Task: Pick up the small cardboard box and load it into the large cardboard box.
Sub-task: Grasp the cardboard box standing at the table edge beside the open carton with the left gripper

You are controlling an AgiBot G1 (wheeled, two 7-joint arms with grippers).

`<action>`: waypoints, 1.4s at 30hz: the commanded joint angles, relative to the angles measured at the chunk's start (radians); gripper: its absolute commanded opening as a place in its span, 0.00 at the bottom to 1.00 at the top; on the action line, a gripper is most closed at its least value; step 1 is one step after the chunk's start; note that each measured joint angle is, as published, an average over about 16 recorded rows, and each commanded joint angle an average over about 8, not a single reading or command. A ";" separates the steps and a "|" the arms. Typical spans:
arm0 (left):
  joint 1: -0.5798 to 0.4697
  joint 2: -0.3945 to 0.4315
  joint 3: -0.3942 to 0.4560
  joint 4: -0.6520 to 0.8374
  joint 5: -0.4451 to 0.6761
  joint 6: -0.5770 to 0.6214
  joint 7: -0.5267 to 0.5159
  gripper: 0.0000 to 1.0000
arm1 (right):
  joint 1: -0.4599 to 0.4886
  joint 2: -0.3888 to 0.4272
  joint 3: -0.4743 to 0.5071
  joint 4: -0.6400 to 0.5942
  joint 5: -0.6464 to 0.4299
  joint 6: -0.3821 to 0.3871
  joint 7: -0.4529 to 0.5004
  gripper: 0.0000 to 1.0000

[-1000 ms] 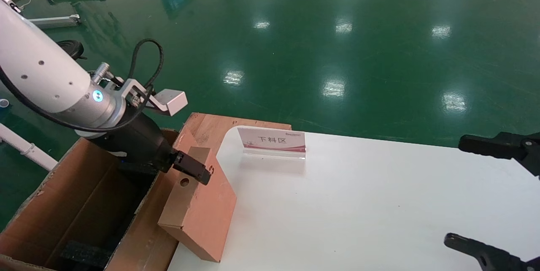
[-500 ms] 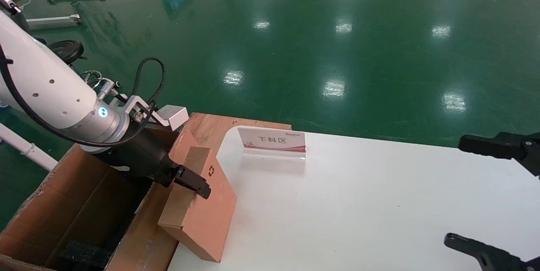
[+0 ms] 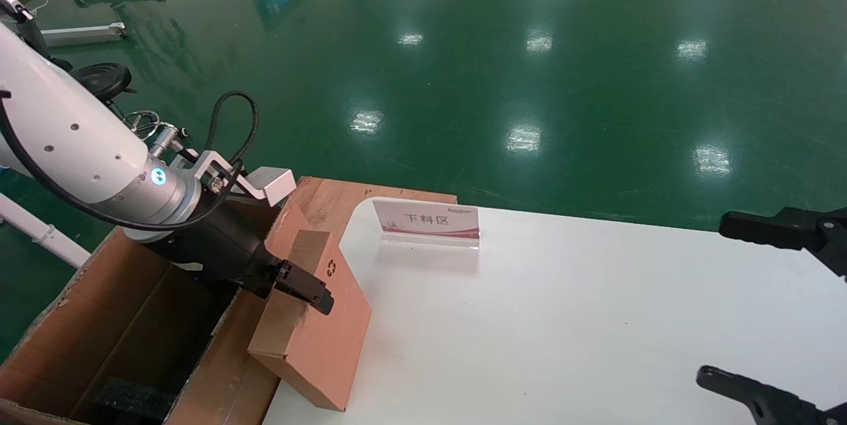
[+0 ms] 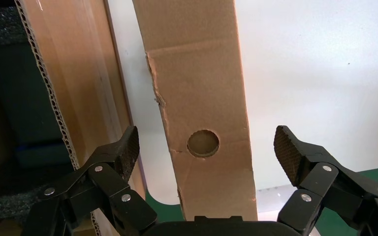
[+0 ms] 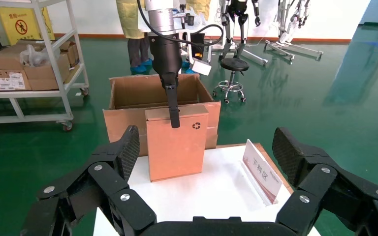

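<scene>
The small cardboard box stands upright at the white table's left edge, its recycling symbol facing right. My left gripper is open and straddles the box's top, one black finger lying down its near face. In the left wrist view the narrow side with the round hole sits between the spread pads, with a gap on each side. The large cardboard box stands open beside the table, left of the small box, with black foam inside. My right gripper is open and empty at the table's right edge.
A clear sign stand with red print stands at the table's far edge. A wooden board lies at the table's far left corner. The right wrist view shows a shelf trolley with cartons, a stool and a person behind the left arm.
My left gripper has come down and a little toward me over the small box's top; its finger now covers the round hole in the head view. The box and right arm have not moved.
</scene>
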 commanded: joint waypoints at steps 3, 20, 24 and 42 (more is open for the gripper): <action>0.000 -0.002 -0.003 -0.001 -0.003 -0.004 0.000 1.00 | 0.000 0.000 0.000 0.000 0.000 0.000 0.000 1.00; 0.000 0.003 0.002 0.001 0.004 0.001 0.000 0.00 | 0.000 0.000 0.000 0.000 0.000 0.000 0.000 0.00; 0.000 0.003 0.002 0.001 0.005 0.002 0.000 0.00 | 0.000 0.000 0.000 0.000 0.000 0.000 0.000 0.00; 0.000 0.004 0.003 0.002 0.006 0.003 0.000 0.00 | 0.000 0.000 0.000 0.000 0.000 0.000 0.000 0.00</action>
